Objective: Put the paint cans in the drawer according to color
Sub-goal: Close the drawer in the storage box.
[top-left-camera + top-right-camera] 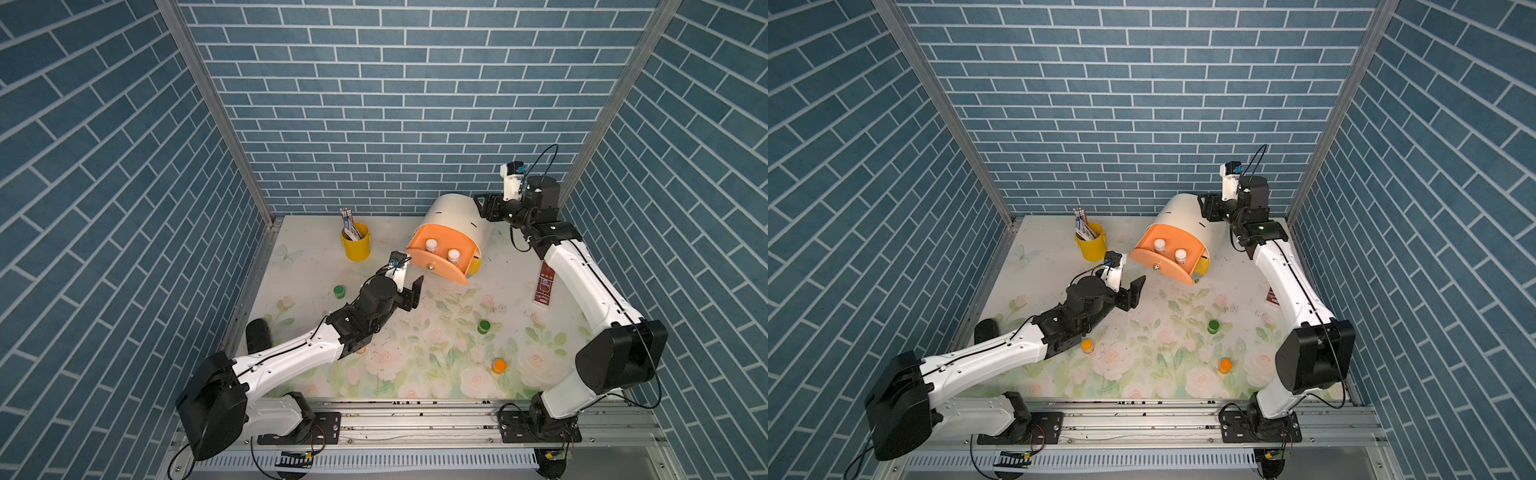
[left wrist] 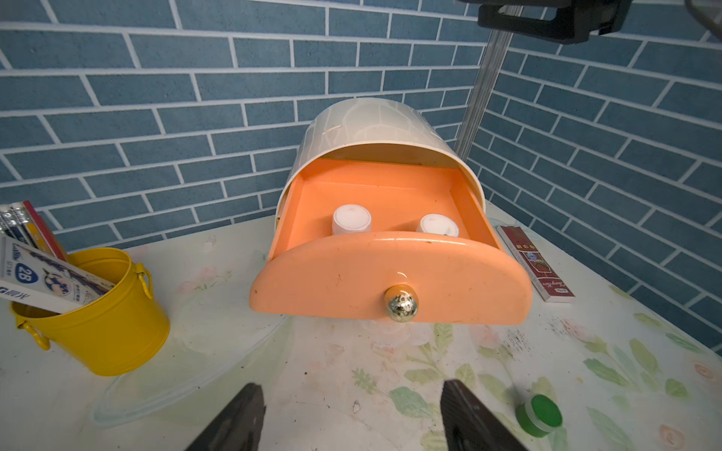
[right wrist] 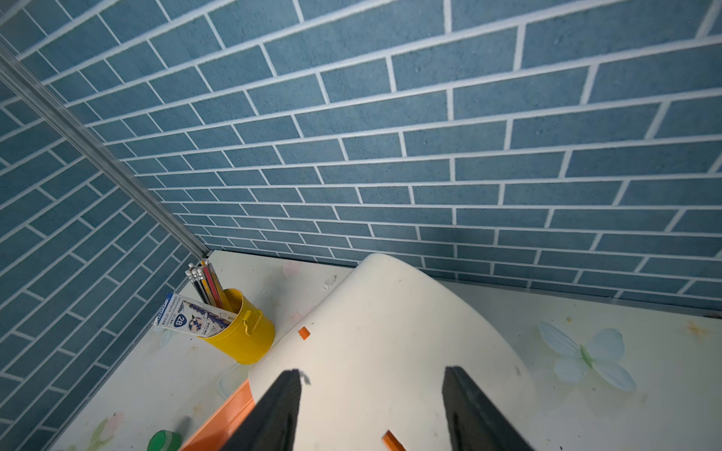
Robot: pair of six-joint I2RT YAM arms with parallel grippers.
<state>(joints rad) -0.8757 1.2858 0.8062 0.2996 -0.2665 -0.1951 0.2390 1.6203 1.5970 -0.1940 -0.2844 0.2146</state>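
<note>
"2B" in a blue circle is printed on the white cardboard pencil box (image 2: 43, 279) standing in the yellow metal bucket (image 2: 117, 332). Lettering on the flat dark-red packet (image 2: 535, 265) is too small to read.

The left arm (image 1: 291, 356) and right arm (image 1: 582, 278) are white shells between bulky black joints, with thin black cables and small dark screws. The left gripper (image 2: 351, 386) and right gripper (image 3: 371, 371) have matt black wedge-shaped fingers.

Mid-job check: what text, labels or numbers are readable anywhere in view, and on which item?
"2B": on the white pencil packet standing in the yellow metal cup.
Remaining print on that packet: too blurred to read.
Lettering on the red flat carton: too small and blurred to read.
</note>
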